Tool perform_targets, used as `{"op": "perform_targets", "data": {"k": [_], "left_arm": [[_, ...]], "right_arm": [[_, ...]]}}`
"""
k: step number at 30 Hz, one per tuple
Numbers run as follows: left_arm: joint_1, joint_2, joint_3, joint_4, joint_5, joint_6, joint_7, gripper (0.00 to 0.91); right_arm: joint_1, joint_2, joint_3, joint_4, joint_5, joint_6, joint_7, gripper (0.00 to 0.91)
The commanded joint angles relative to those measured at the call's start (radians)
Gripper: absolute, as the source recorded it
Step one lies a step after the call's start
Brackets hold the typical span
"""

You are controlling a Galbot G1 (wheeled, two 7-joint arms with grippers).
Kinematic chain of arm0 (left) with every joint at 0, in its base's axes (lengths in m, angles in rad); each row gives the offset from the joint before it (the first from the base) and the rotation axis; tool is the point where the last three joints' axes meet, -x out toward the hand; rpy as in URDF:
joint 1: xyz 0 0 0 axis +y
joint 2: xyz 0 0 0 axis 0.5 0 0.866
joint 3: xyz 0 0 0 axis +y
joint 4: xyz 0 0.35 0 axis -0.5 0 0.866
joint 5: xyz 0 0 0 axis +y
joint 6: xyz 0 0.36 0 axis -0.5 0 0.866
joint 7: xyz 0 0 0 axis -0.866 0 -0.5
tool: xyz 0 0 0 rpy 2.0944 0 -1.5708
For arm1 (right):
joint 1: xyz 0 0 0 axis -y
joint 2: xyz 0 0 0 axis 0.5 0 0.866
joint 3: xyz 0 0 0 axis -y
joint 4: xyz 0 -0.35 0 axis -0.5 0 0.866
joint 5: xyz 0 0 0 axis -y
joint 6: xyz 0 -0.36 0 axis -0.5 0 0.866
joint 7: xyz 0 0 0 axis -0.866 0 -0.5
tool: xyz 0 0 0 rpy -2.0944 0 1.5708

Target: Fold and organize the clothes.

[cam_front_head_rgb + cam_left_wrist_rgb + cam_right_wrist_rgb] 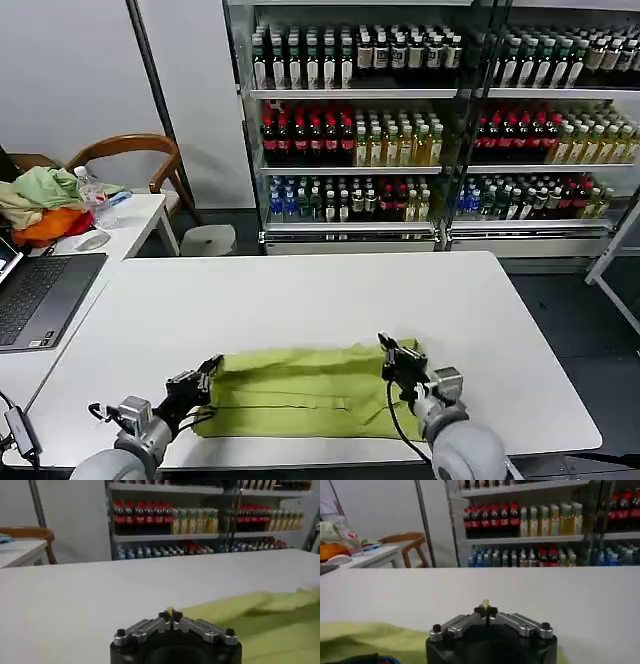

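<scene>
L gripper (pixel 207 368) sits low at the near-left of the desk (pixel 300 300), fingers pinched tight on the left far corner of the lime T-shirt (pixel 300 390); in the L wrist view the gripper (pixel 171 615) has its tips pressed together w/ a sliver of yellow-green cloth between them, and the T-shirt (pixel 260 615) spreads away to one side of it over the white desk (pixel 100 590). R gripper (pixel 392 352) mirrors it at the opposite far corner of the shirt, also clamped on the fabric; R wrist view has the gripper (pixel 486 611) w/ tips closed and a small tuft of lime cloth poking up between them, the T-shirt (pixel 365 640) lying to one side and nearer the wrist, bare desk (pixel 520 590) beyond. Between the two grippers the shirt lies as a long folded band, far edge held up off the desk, the rest near the desk's front edge, a bit wrinkled. Farther out past both grippers: drinks fridge (pixel 400 120) w/ rows of bottles. Off beyond the L gripper, a side desk w/ a laptop (pixel 35 300), a heap of pale green, beige & orange garments (pixel 40 205), and a wooden chair (pixel 130 150) behind.
</scene>
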Motion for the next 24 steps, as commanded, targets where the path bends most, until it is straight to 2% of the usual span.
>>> {"op": "perform_targets", "data": {"k": [1,19,20,21,22,23,24], "left_arm": [[0.044,0.012,-0.023,-0.012,-0.004,-0.029,0.011,0.05],[0.06,0.021,-0.005,-0.007,0.002,-0.026,0.014,0.05],[0.059,0.021,-0.003,-0.006,0.003,-0.026,0.014,0.766],[0.057,0.02,0.0,-0.004,0.011,-0.024,0.012,0.907],[0.055,0.02,0.003,-0.001,0.031,-0.019,0.004,0.907],[0.053,0.018,0.007,0.002,0.049,-0.019,-0.005,0.907],[0.051,0.016,0.011,0.006,0.054,-0.021,-0.005,0.907]], "right_arm": [[-0.114,-0.017,0.031,0.055,-0.008,0.019,-0.003,0.0],[-0.049,-0.014,0.041,-0.026,-0.018,0.038,-0.003,0.0],[-0.048,-0.015,0.042,-0.027,-0.018,0.038,-0.004,0.0],[-0.048,-0.016,0.041,-0.03,-0.017,0.038,-0.006,0.0],[-0.049,-0.017,0.04,-0.033,-0.017,0.038,-0.007,0.03],[-0.053,-0.017,0.037,-0.036,-0.02,0.038,-0.01,0.907],[-0.058,-0.018,0.036,-0.035,-0.03,0.026,-0.013,0.907]]}}
